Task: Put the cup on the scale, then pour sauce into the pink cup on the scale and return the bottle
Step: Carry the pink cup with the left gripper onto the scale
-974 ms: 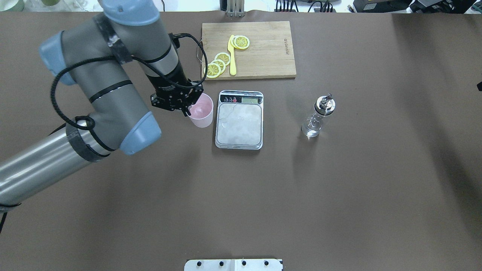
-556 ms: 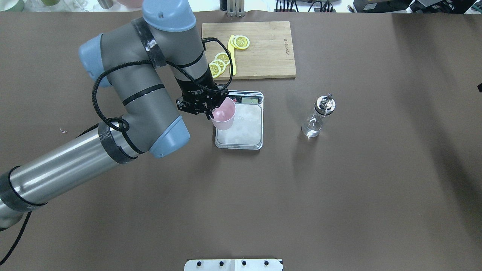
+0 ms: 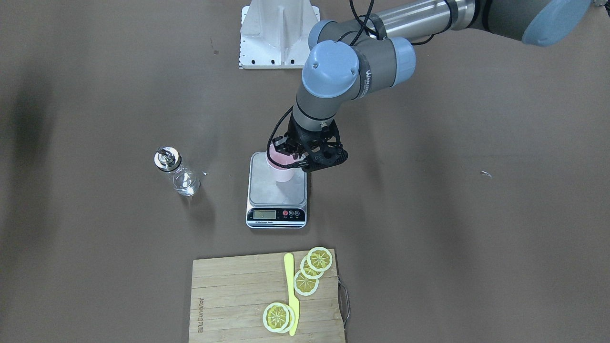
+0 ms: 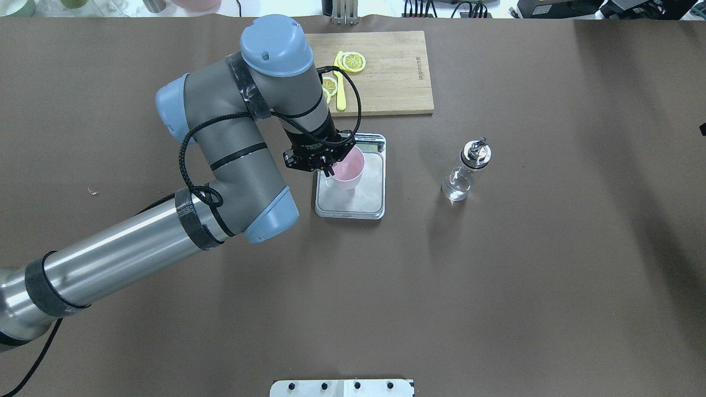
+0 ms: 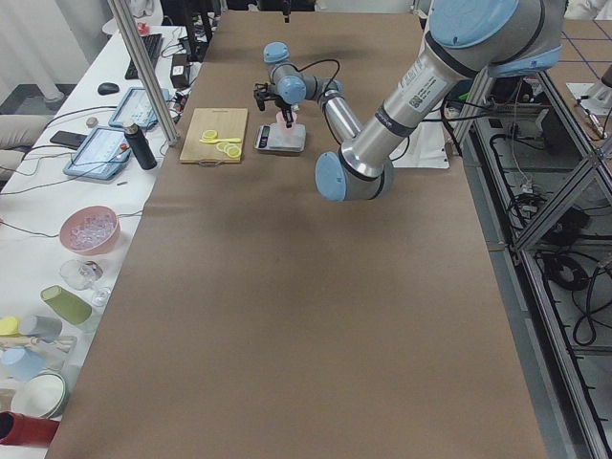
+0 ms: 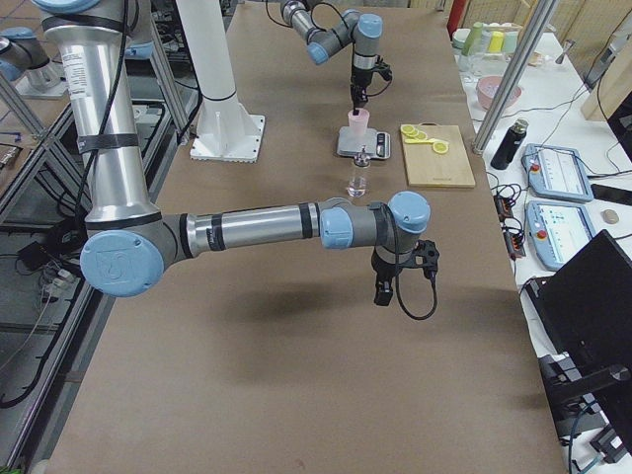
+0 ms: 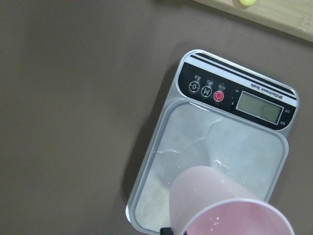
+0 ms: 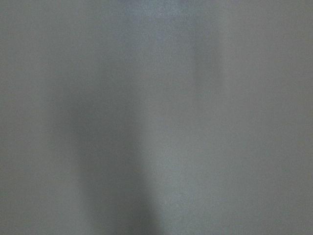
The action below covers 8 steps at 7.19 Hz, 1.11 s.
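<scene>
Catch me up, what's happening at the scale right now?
The left gripper grips the pink cup by its rim over the scale; whether the cup rests on it is unclear. The bottle stands apart on the table, nothing poured yet. The right gripper hangs well away from them.

One pink cup (image 4: 348,168), one kitchen scale (image 4: 364,194) with one display (image 7: 259,107) and three round buttons (image 7: 206,91), one clear glass bottle (image 4: 459,184) with one metal spout (image 4: 476,153), one wooden cutting board (image 4: 391,71), one yellow knife (image 3: 289,290), five lemon slices (image 3: 319,258), two robot arms (image 4: 237,160), one white base plate (image 3: 279,33).
</scene>
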### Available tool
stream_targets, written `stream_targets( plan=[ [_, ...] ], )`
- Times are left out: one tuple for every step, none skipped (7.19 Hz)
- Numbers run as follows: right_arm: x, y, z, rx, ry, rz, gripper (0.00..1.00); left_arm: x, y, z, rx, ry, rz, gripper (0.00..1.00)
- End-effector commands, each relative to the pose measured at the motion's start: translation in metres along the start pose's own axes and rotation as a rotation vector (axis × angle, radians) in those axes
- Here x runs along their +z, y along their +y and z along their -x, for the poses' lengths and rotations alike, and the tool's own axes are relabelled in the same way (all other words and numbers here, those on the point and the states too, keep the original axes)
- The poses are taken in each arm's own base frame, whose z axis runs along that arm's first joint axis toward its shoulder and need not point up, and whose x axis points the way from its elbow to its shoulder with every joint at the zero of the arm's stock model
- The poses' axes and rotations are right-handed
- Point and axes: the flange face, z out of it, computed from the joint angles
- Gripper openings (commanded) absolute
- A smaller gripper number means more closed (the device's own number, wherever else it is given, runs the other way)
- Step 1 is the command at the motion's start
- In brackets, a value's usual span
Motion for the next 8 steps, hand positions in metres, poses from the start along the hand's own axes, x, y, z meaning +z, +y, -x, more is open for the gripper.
stream_targets(
  plan=[
    [-0.0002, -0.0005, 0.0004, -0.001, -0.001, -0.001, 1.0, 0.0084, 0.0111, -0.0121, 0.017, -0.006, -0.038, 0.0],
    [0.0003, -0.0005, -0.0003, -0.002, 0.001, 0.0, 1.0, 0.0077, 0.0111, -0.0148, 0.018, -0.006, -0.04, 0.0],
    [0.0008, -0.0005, -0.0008, 0.001, 0.001, 0.001, 1.0, 0.0167, 0.0138, -0.0158, 0.02, -0.02, -0.043, 0.0],
    [0.0019, -0.0006, -0.0019, 0.002, 0.002, 0.003, 1.0, 0.0159, 0.016, -0.0193, 0.023, -0.017, -0.047, 0.0],
    [0.0014, -0.0006, -0.0014, 0.0, 0.001, 0.002, 1.0, 0.0171, 0.0179, -0.0199, 0.028, -0.017, -0.045, 0.0],
    [0.0019, -0.0006, -0.0017, 0.002, 0.0, 0.003, 1.0, 0.0169, 0.0181, -0.0195, 0.04, -0.014, -0.045, 0.14],
    [0.0013, -0.0006, -0.0011, -0.001, 0.0, 0.001, 1.0, 0.015, 0.0174, -0.0187, 0.046, -0.012, -0.064, 0.82],
    [-0.0008, -0.0004, 0.0011, -0.004, -0.002, -0.002, 1.0, 0.0141, 0.0151, -0.0186, 0.069, -0.015, -0.091, 0.96]
  ],
)
